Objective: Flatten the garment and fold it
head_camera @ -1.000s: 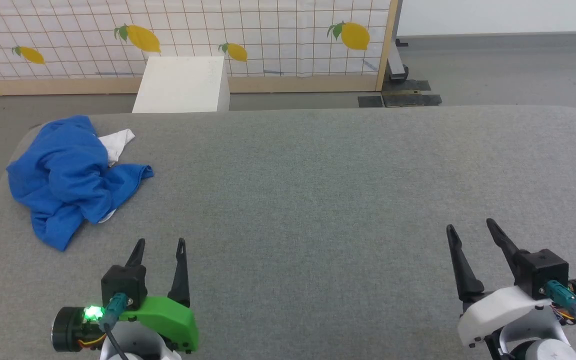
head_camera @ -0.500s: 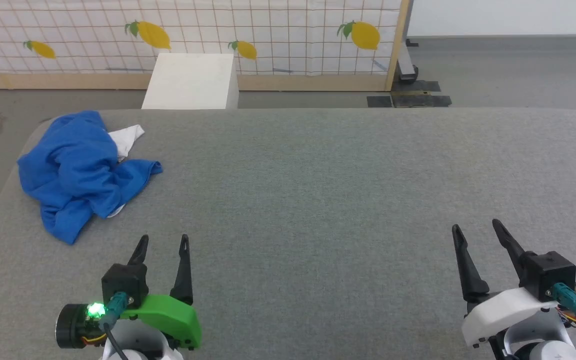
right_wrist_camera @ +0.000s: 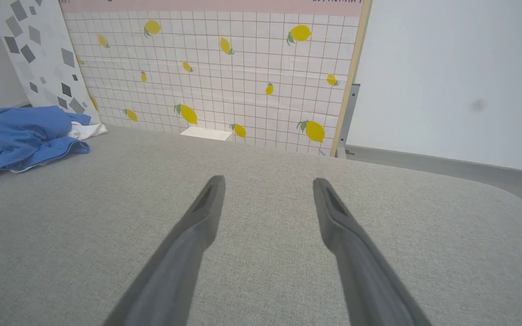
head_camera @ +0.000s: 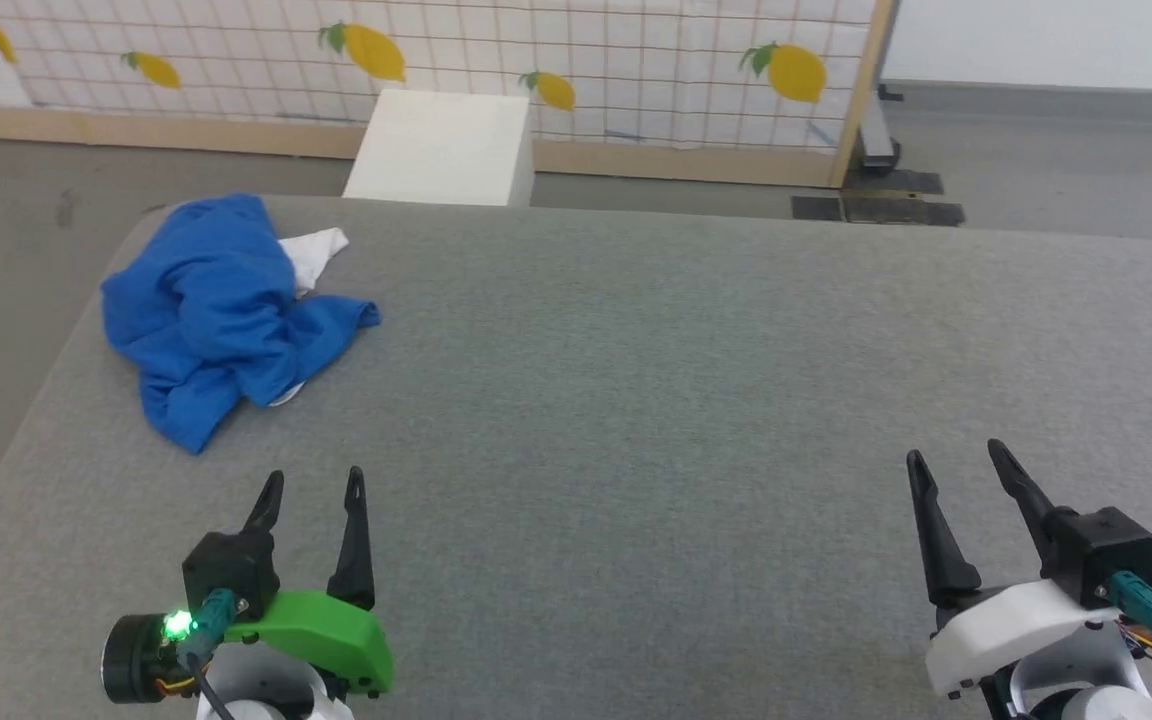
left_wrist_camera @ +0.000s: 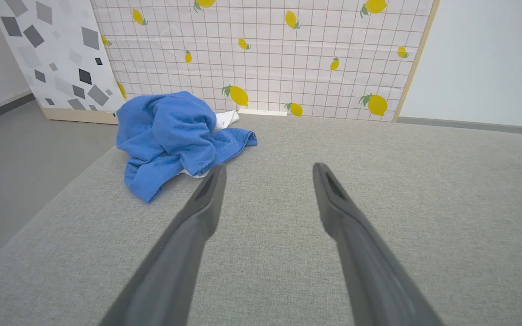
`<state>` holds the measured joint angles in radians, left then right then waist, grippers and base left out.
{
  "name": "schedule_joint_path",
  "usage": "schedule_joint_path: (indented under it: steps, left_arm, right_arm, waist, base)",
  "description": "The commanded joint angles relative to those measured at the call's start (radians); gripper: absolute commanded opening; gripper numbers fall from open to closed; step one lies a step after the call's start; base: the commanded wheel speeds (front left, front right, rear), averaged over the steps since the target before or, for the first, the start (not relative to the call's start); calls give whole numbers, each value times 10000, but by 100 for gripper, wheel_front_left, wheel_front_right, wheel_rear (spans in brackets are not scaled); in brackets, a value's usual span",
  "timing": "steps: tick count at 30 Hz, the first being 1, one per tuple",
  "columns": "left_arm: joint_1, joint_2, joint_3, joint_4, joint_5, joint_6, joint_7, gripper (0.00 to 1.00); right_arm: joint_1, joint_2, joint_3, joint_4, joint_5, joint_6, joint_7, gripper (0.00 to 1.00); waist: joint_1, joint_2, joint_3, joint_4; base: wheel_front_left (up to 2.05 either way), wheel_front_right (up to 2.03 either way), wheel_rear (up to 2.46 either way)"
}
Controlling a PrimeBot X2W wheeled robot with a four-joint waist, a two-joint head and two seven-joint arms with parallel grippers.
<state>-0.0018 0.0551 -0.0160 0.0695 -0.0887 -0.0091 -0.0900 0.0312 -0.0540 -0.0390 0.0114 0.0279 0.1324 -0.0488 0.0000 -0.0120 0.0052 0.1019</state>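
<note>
The garment [head_camera: 221, 315] is a crumpled royal-blue heap with a bit of white cloth showing at its far side, lying at the far left corner of the grey padded table [head_camera: 686, 380]. It appears ahead and left in the left wrist view [left_wrist_camera: 175, 136] and at the far left edge in the right wrist view [right_wrist_camera: 25, 138]. My left gripper [head_camera: 313, 482] stands open near the table's front left, a short way in front of the heap, with nothing between its fingers [left_wrist_camera: 206, 199]. My right gripper [head_camera: 954, 462] is open and empty at the front right, far from the garment.
A white box [head_camera: 441, 148] stands on the floor just beyond the table's far edge. Behind it runs a lemon-print grid screen [head_camera: 636, 70] with a wooden frame. Grey floor lies past the table's left edge [head_camera: 46, 380].
The whole head view has shifted right and tilted, so the camera has turned toward the left. Both grippers stay open and in much the same place; the garment lies as before.
</note>
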Motion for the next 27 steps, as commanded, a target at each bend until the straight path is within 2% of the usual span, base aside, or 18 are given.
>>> schedule_joint_path:
  steps: [1, 27]
  left_arm:
    - [-120, -19, 47, 62, -59, 9, -121, 100]
    - [-74, -29, 523, 313, -732, 140, -654, 100]
  right_arm:
    - [101, 15, -8, -58, 85, -7, -88, 100]
    - [162, 22, 148, -293, -100, -10, -98, 100]
  waist:
    - [0, 46, 11, 247]
    - [0, 71, 250, 2015]
  base:
    - [0, 0, 0]
    - [0, 0, 0]
